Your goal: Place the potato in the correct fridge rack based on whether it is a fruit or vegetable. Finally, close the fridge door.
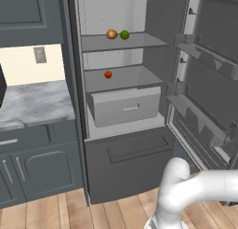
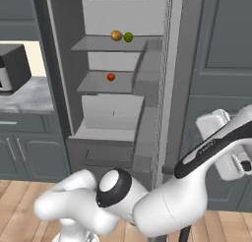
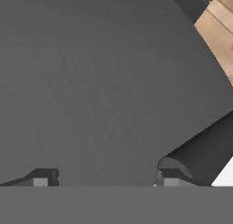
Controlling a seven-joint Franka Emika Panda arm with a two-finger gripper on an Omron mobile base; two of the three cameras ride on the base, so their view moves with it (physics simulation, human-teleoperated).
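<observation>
The fridge door (image 1: 209,74) stands open, its inner shelves facing the left base camera. In the hand view the end effector (image 3: 102,180) is spread wide, empty, against a dark panel. The potato (image 1: 111,34) sits on the upper rack (image 1: 139,41) beside a green ball (image 1: 124,35).

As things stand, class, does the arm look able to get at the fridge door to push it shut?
Probably yes. The fingers are spread and right up against a flat dark panel, which looks like the outside of the open fridge door. Nothing sits between them.
</observation>
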